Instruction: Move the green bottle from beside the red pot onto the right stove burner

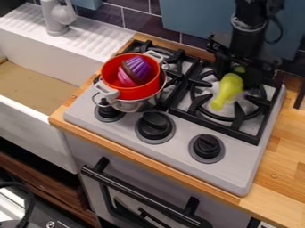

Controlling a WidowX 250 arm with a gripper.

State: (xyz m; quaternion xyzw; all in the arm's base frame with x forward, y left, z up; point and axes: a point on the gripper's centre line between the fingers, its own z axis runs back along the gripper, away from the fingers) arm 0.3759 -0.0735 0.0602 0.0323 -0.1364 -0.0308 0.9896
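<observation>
The black gripper [238, 72] hangs over the back right part of the stove [179, 140]; it is right by the fat end of a yellow-green toy [228, 89]; I cannot tell if the gripper has hold of the toy or is just next to it; the toy is over the right burner [238, 116], with its thin end aimed at the front of the stove; I cannot tell if it lies on the bars or is a bit above them

The step in hand looks like the grab part, down at the toy; it could be a pick up or a put down, and this one look does not say which; if the toy is not held yet, the next move calls for a good, snug grip on the fat end; if it is held, the next move calls for a slow, straight move, so the toy does not slip or bump the black bars

Over on the left side, a red pot [145, 92] sits in a shiny metal pot [138, 105]; in the red pot are a purple cup [138, 66], a pink cup [125, 79] and a brown thing [131, 73]; those pots look easy to knock, so I think the arm should keep well away from them
</observation>
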